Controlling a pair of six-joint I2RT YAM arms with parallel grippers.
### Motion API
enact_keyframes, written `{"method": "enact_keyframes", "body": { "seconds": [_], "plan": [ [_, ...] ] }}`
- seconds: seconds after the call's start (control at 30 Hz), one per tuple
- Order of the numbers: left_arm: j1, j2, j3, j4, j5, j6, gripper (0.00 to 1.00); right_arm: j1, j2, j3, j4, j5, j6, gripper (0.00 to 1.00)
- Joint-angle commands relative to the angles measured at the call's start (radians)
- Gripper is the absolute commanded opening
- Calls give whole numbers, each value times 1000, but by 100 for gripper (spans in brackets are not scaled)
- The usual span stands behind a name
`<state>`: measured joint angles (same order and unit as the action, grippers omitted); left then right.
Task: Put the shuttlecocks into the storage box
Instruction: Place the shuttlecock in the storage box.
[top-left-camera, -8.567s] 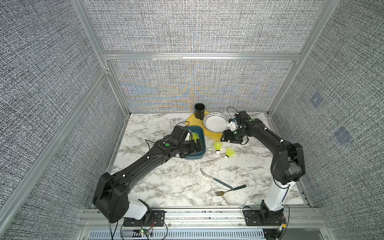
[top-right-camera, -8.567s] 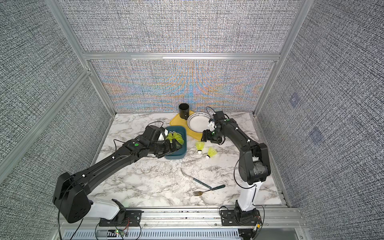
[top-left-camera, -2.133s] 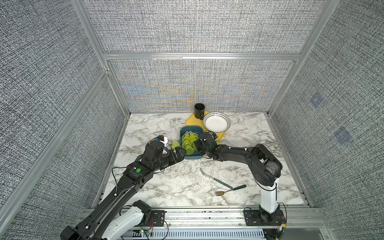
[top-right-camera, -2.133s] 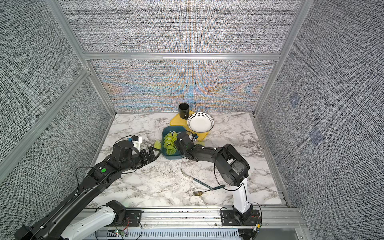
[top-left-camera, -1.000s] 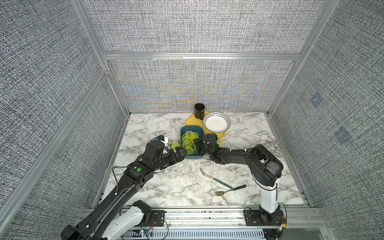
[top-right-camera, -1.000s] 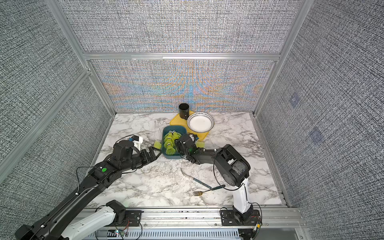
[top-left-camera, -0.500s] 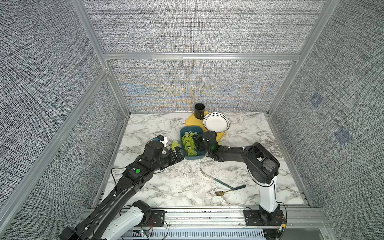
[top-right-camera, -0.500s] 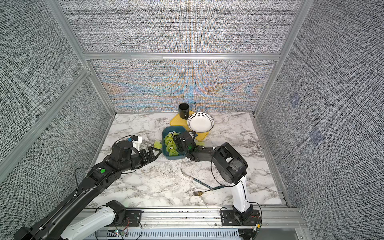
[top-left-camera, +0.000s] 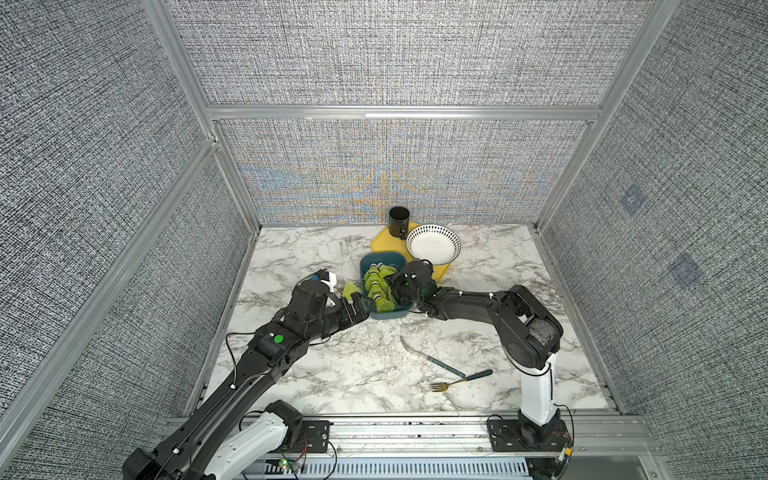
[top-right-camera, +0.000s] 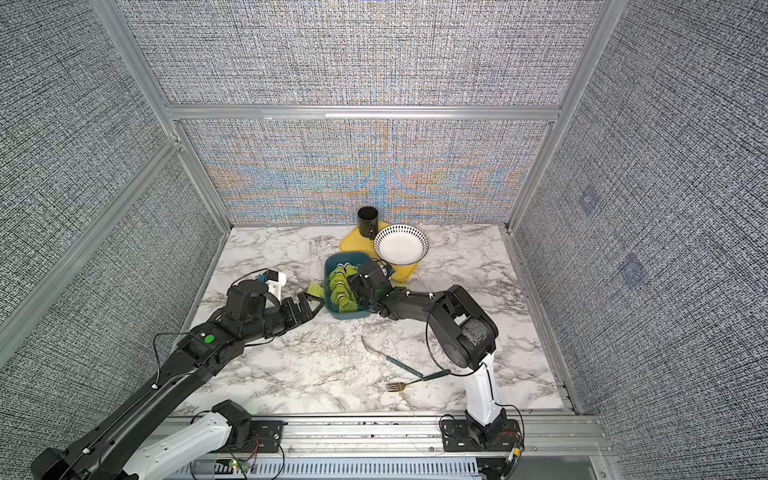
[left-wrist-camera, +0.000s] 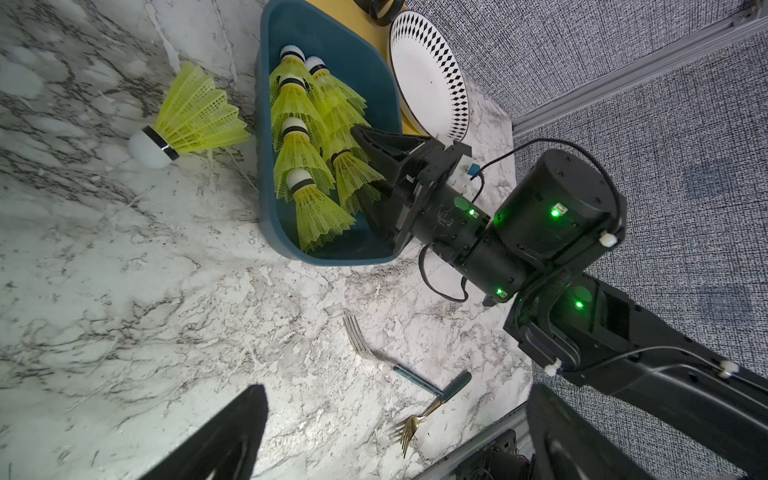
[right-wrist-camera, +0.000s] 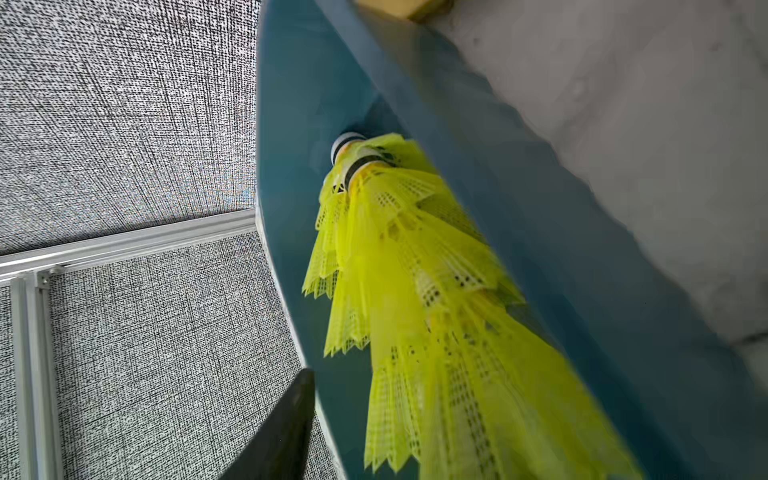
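- The shuttlecocks (left-wrist-camera: 307, 137) are neon yellow-green cones of net-like plastic with a zigzag skirt edge. Each has a rounded white tip and a thin black band behind the tip.
- At least six of them lie on their sides inside the storage box (left-wrist-camera: 324, 45), overlapping in rows. Their tips point toward the counter's back edge and their skirts flare toward its front edge.
- In the right wrist view the pile (right-wrist-camera: 415, 270) lies against one long wall of the box, with bare floor along the other long wall.
- The storage box is a dark teal-blue shallow tub with rounded corners and plain walls. In both top views it stands on the marble counter (top-left-camera: 332, 374) about midway between the side edges and toward the back edge.
- One loose shuttlecock (left-wrist-camera: 187, 120) lies on the counter outside the box, on the left arm's side. Its skirt is just beside the box wall and its white tip points away from the box. Whether the skirt touches the wall cannot be told.
- The right gripper (left-wrist-camera: 359, 164) reaches over the box's long wall on the right arm's side into the tub. Its jaws stand apart with one shuttlecock's skirt between them, and whether they press on it cannot be told.
- The left gripper (top-right-camera: 311, 304) is spread wide and holds nothing. It hangs over the counter near the box's front corner on the left arm's side, close to the loose shuttlecock.
- A yellow tray (top-left-camera: 380, 243) lies at the counter's back edge, just behind the box. It carries a black cup (top-left-camera: 399, 220) and a white bowl (top-left-camera: 433, 247).
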<state>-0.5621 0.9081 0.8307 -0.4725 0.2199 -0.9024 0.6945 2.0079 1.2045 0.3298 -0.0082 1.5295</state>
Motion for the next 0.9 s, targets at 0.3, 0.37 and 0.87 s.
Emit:
{"method": "enact_keyframes", "body": {
  "seconds": [0.3, 0.37, 0.87],
  "plan": [
    [1, 30, 9, 38, 11, -7, 100, -3, 37, 235, -485, -103, 4, 63],
    [1, 36, 13, 38, 12, -7, 100, 2, 28, 246, -527, -99, 4, 63],
    [1, 61, 21, 38, 18, -7, 100, -2, -71, 214, -594, -98, -21, 63]
  ]
}}
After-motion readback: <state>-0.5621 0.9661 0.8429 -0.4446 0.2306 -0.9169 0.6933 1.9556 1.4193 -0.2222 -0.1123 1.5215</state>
